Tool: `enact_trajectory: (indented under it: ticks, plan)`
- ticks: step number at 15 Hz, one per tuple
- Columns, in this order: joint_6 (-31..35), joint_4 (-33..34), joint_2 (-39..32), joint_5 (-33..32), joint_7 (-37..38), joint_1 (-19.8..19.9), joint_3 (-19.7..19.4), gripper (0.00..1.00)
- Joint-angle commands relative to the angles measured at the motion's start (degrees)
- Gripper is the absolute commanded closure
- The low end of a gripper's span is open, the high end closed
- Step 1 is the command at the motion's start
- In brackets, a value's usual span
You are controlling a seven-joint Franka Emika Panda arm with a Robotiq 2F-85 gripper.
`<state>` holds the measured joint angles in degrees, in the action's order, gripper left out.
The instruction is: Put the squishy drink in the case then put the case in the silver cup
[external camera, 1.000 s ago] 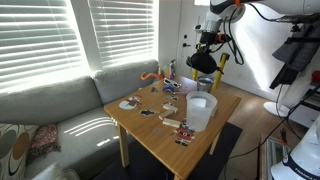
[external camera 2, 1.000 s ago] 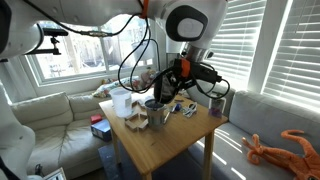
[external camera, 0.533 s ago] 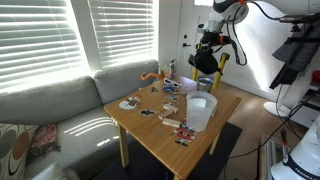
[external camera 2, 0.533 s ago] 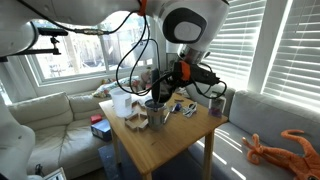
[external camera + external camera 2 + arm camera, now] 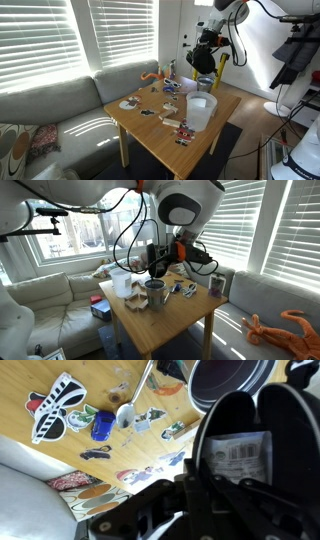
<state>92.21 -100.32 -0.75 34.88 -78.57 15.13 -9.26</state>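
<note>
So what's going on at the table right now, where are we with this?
The robot arm's claw is shut on a black case with a white barcode label and holds it in the air over the wooden table. The small shiny silver metal cup stands roughly below it, near the large white translucent tub. The case is not in the cup yet. Whether the squishy drink is inside the case cannot be seen.
</note>
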Motion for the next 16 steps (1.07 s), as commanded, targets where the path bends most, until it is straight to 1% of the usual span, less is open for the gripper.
enact_trajectory:
  ticks: [1, 4, 8, 16]
  plan:
    - [2.3, -3.5, 2.0, 4.1, -3.9, -1.3, -0.8, 0.99]
    - [3.8, -4.9, 1.9, 6.0, -6.6, -1.4, -1.0, 0.99]
    - [3.8, -6.4, 2.3, 8.2, -9.4, -1.2, -1.4, 0.99]
    - [2.8, -8.6, 5.1, 7.7, -10.5, -0.8, -3.2, 0.99]
